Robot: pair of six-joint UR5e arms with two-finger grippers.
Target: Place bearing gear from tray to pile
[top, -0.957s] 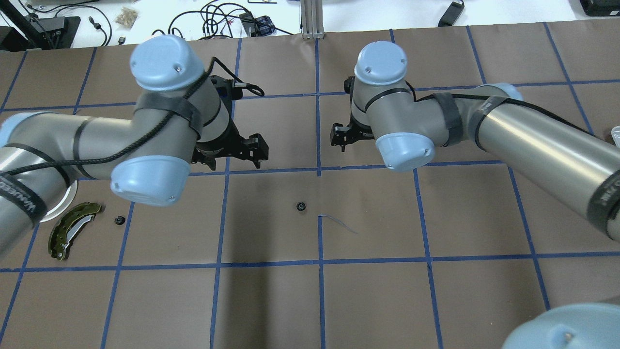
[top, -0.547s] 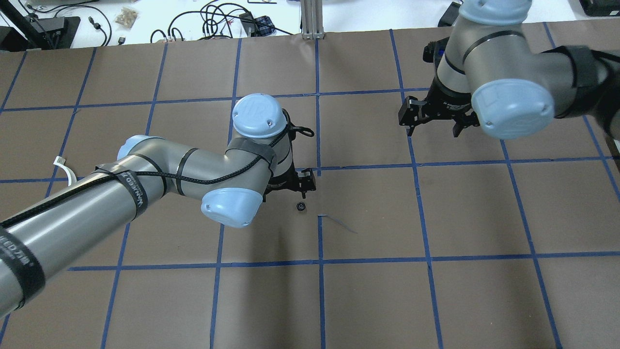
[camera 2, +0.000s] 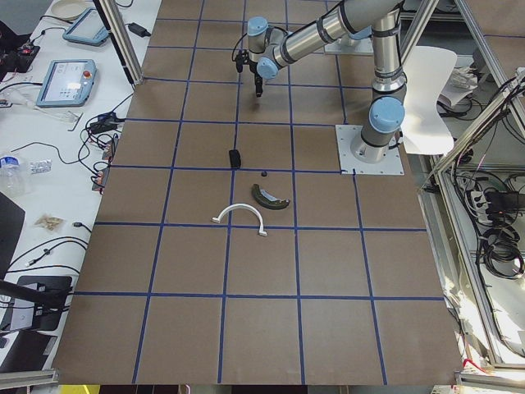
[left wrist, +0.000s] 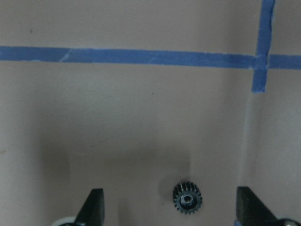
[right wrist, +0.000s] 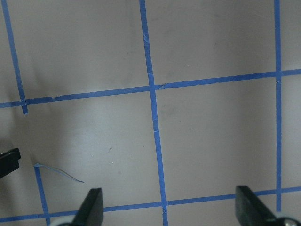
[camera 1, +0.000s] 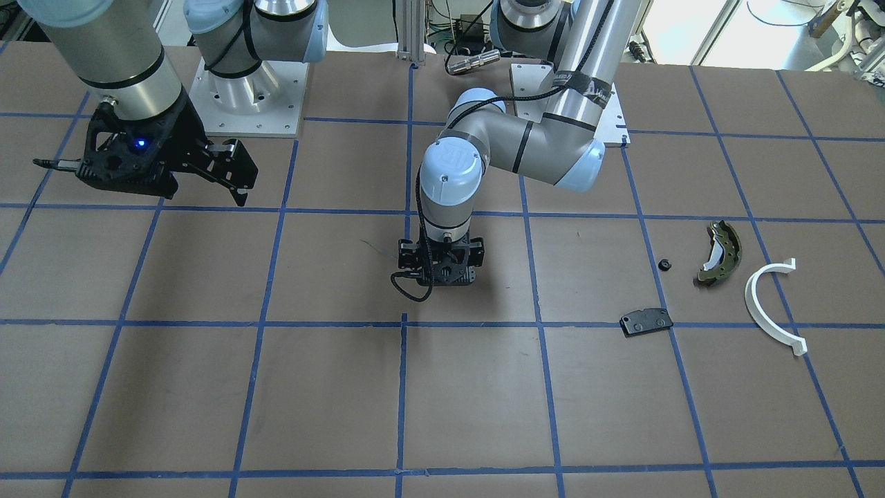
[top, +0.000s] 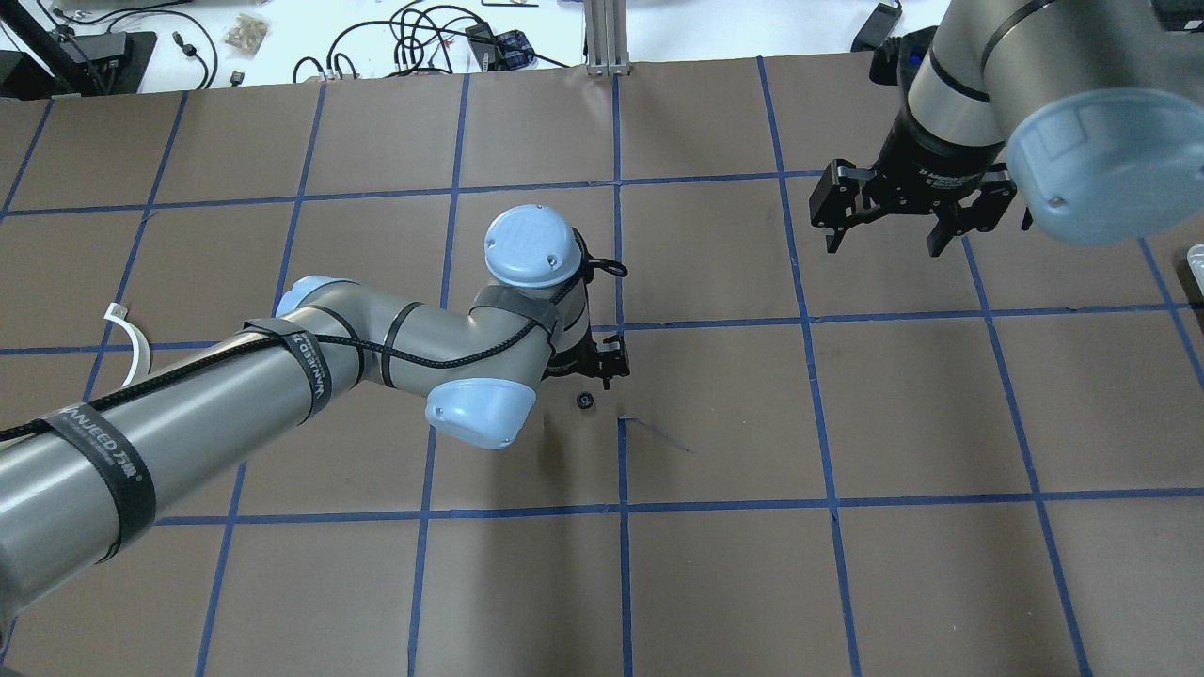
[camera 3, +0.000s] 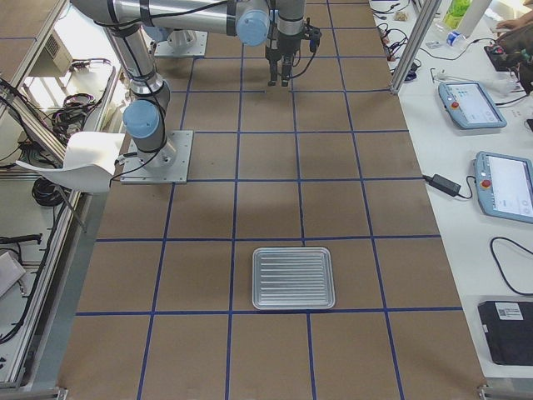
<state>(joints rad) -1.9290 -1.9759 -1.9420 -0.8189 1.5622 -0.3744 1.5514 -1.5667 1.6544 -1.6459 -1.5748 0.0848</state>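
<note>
The bearing gear (top: 584,401), small, black and toothed, lies on the brown table near the centre. In the left wrist view the gear (left wrist: 187,198) sits between the two open fingers. My left gripper (top: 607,362) is open, low over the table just behind the gear; in the front view the left gripper (camera 1: 440,266) hides the gear. My right gripper (top: 894,221) is open and empty, high at the far right. The pile is an olive brake shoe (camera 1: 719,252), a white half-ring (camera 1: 771,304) and a black pad (camera 1: 646,321).
A second small black gear (camera 1: 664,264) lies beside the brake shoe. The ribbed metal tray (camera 3: 293,277) stands at the table's right end. Blue tape lines grid the brown table (top: 715,564). Cables lie beyond the far edge.
My left arm has swung from the left side to the centre and come down by the gear. My right arm has drawn back up and to the right.
</note>
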